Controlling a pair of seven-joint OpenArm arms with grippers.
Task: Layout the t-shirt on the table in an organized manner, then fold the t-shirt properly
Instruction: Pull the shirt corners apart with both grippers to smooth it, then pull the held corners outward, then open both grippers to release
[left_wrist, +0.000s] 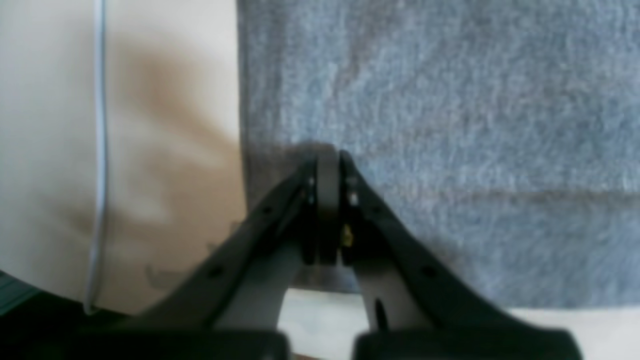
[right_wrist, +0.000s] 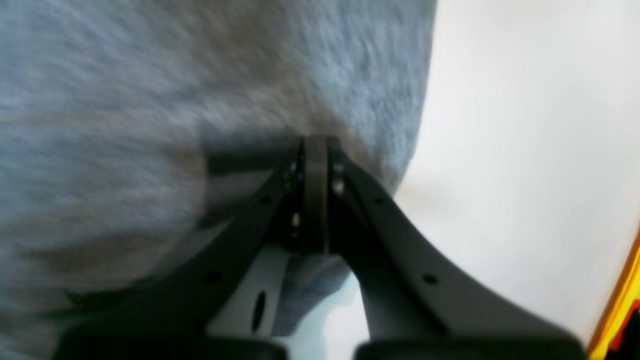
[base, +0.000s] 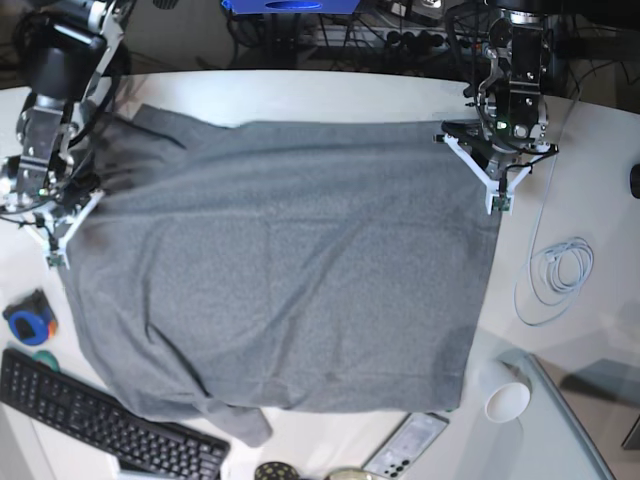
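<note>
No readable text; one t-shirt (base: 290, 270) on table (base: 330, 95), my left claw (left_wrist: 327, 155) and right claw (right_wrist: 315, 140) each pinching its edge.

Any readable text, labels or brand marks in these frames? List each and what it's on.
None readable.
Keyboard: key legends too small to read.
Phone: screen shows nothing legible.
T-shirt: plain grey, no print in view.
Paper cup: no marking visible.
Both wrist views: blurred, only fabric, table, jaws, a cable and the edge of a yellow item.
</note>
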